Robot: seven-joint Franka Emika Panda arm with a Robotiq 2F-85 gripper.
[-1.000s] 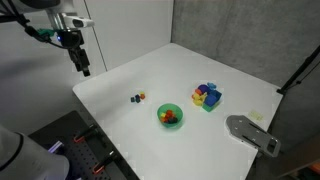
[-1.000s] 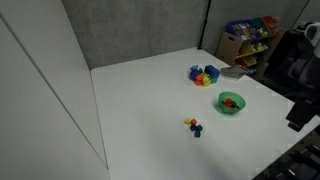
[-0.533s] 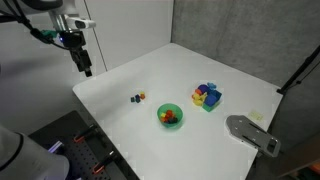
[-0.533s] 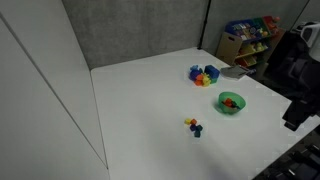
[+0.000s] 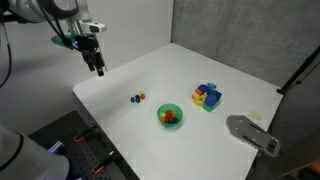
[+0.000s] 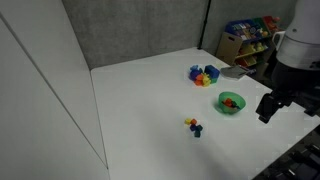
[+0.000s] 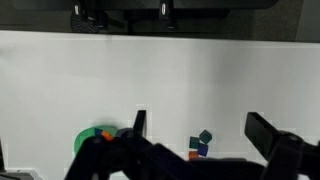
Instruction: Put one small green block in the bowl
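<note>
A cluster of tiny cubes point(image 5: 137, 98) lies on the white table, left of the bright green bowl point(image 5: 161, 111). It also shows in an exterior view point(image 6: 193, 125). In the wrist view I see two small green blocks point(image 7: 205, 136), with a dark blue cube and an orange cube touching them. The bowl point(image 6: 221, 103) holds red and orange pieces; its edge shows in the wrist view point(image 7: 82, 140). My gripper point(image 5: 99, 68) hangs open and empty above the table's far left edge, apart from the cubes. It shows in both exterior views point(image 6: 265, 108) and in the wrist view point(image 7: 200, 128).
A multicoloured block pile point(image 5: 207, 96) sits beyond the bowl, also seen in an exterior view point(image 6: 204, 74). A grey metal fixture point(image 5: 251, 133) lies at the table's corner. A shelf of toys point(image 6: 250, 40) stands behind the table. Grey panels wall the back.
My gripper has moved in towards the table, to the right in one exterior view and leftwards into fuller view in the other. The cubes, bowl and pile have not moved.
</note>
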